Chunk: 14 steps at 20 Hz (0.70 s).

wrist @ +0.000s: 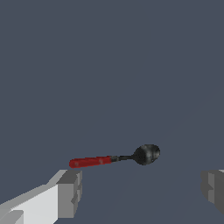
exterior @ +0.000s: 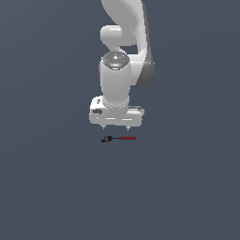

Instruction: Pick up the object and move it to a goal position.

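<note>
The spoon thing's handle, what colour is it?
Red. The handle of the spoon-like tool shows best in the wrist view; its rounded head is black.

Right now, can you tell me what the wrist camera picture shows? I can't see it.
A little spoon with a red handle and round black head lies on a plain dark grey floor. The gripper has its grey jaws wide apart on either side, not touching the spoon.

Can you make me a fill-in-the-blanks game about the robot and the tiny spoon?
1. The spoon's handle is colored ____.
2. The spoon's rounded head is colored ____.
3. The gripper's jaws are ____, with nothing between them.
4. In the exterior view, the gripper is ____ the spoon.

Missing words: red; black; open; above
</note>
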Tool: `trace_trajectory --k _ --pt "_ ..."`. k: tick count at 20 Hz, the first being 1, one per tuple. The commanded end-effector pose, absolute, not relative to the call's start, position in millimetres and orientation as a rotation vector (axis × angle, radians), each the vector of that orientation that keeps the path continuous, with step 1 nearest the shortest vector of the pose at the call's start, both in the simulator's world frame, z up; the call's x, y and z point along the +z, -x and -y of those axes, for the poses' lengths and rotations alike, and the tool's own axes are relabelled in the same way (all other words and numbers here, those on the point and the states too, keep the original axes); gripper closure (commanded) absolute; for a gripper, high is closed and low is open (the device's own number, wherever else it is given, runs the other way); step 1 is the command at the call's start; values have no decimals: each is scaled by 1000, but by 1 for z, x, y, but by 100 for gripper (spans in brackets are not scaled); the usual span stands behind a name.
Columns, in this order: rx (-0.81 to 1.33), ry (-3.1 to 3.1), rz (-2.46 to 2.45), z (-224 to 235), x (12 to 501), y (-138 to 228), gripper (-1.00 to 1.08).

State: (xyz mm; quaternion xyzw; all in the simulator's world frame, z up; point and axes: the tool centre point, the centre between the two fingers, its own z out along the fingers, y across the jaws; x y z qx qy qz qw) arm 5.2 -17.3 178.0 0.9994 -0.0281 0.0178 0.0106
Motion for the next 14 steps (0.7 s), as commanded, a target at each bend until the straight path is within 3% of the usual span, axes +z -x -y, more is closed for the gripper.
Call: trace_trajectory --k 1,14 --pt "55 -3119 110 17 177 -5 -92" --pt "42 -3104 461 12 155 2 -92"
